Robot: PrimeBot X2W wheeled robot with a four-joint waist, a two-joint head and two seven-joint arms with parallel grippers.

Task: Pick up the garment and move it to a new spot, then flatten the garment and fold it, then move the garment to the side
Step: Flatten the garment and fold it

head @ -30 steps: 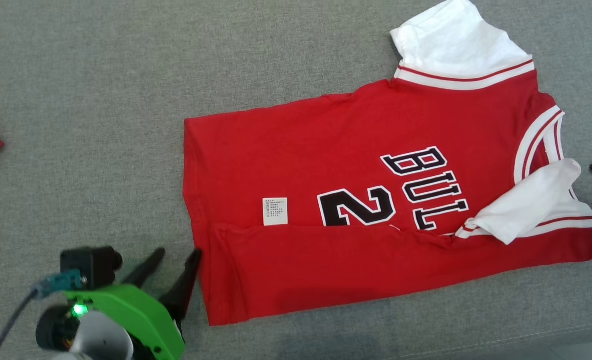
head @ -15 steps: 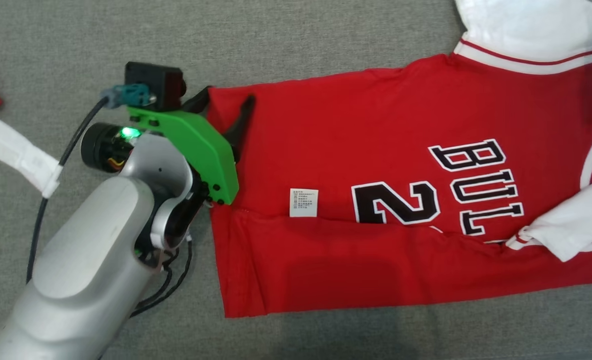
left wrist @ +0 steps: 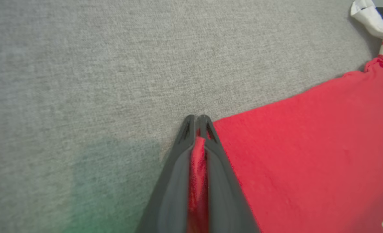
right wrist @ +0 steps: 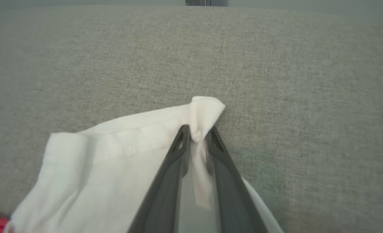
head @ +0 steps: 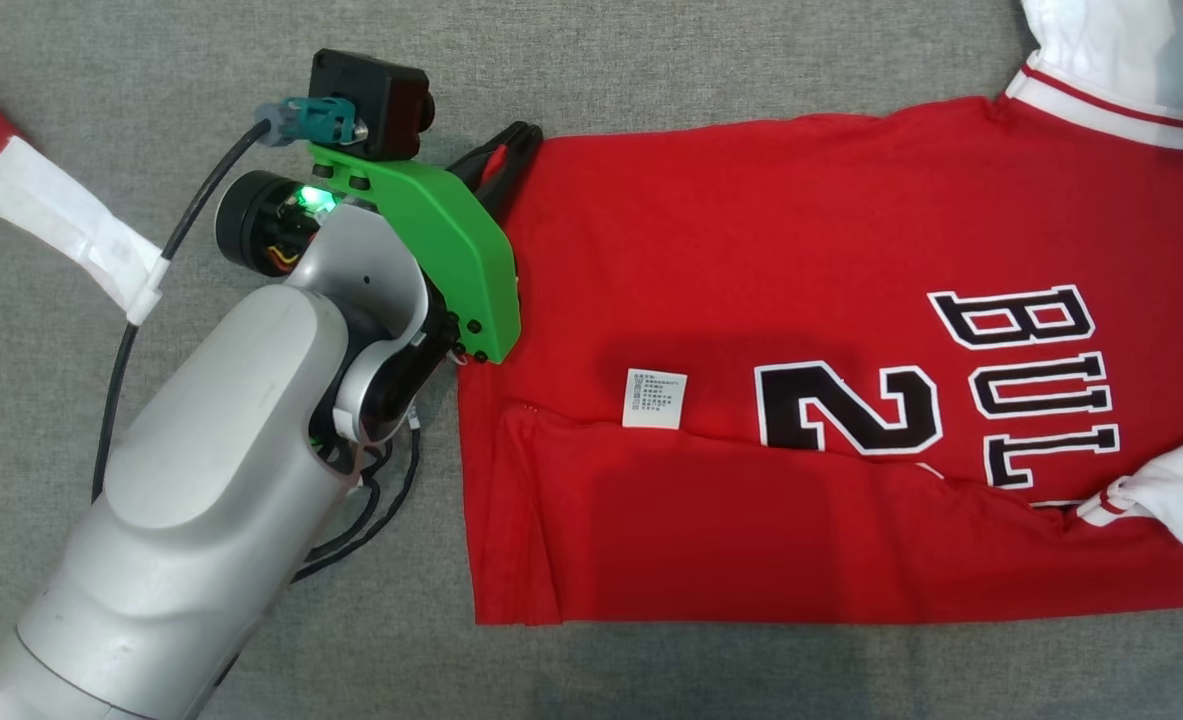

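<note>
The garment (head: pixel 751 280) is a red jersey with white sleeves and black lettering. It lies on the grey fabric surface (head: pixel 651 70) with its near edge folded over. My left gripper (head: pixel 511 150) is at the far left hem corner, shut on a pinch of red cloth. In the left wrist view that red cloth (left wrist: pixel 308 145) runs up between the closed fingers of the left gripper (left wrist: pixel 197 118). My right gripper (right wrist: pixel 197 129) is closing its fingers on the edge of the white sleeve (right wrist: pixel 113 155), which bunches at the tips.
A second red cloth (head: pixel 41 215) lies at the left edge of the head view, beyond my left arm's cable (head: pixel 191 200). Bare grey surface stretches past the garment's far edge and along the near edge.
My left gripper moved from beside the garment's near left corner to the far left corner, then shut on it. The head camera shifted, so the garment sits further right in the picture.
</note>
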